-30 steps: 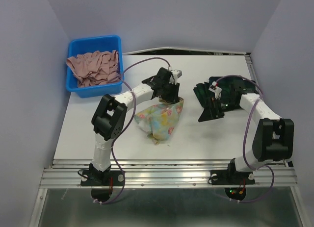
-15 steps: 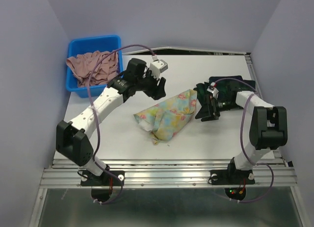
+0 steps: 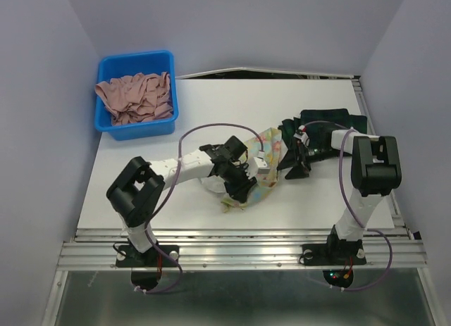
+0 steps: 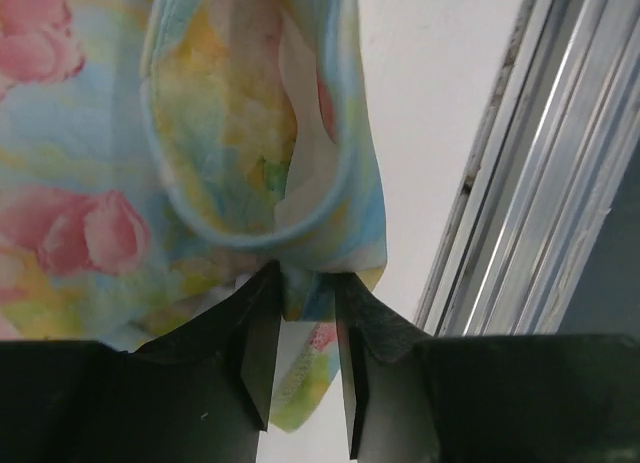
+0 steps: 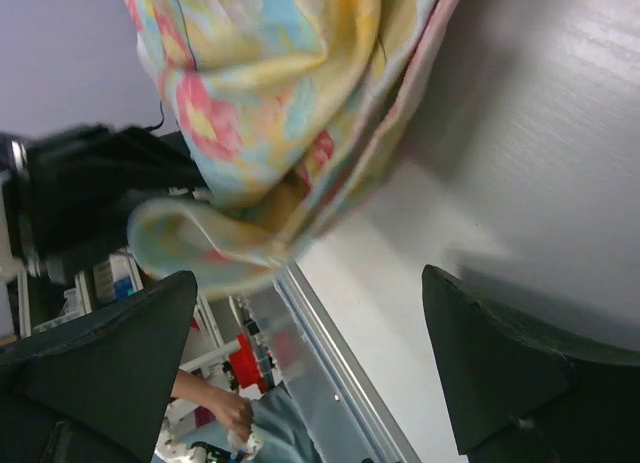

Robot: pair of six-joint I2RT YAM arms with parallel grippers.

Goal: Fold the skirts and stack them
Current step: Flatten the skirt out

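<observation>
My left hand is part open at the soft, hemmed edge of the flowery skirt. Its white lining shows in this close view. From above, that skirt lies crumpled on the white bench, just left of the dark, pleated plaid skirt. My right hand, at the plaid skirt's left edge, is spread wide and holds nothing.

blue bin at the table's far left holds crumpled pink cloth.

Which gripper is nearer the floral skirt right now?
Left. The left gripper is part open at the hem of the floral skirt, at its near end. The right gripper hangs open beside the skirt's right edge, holding nothing.
</observation>
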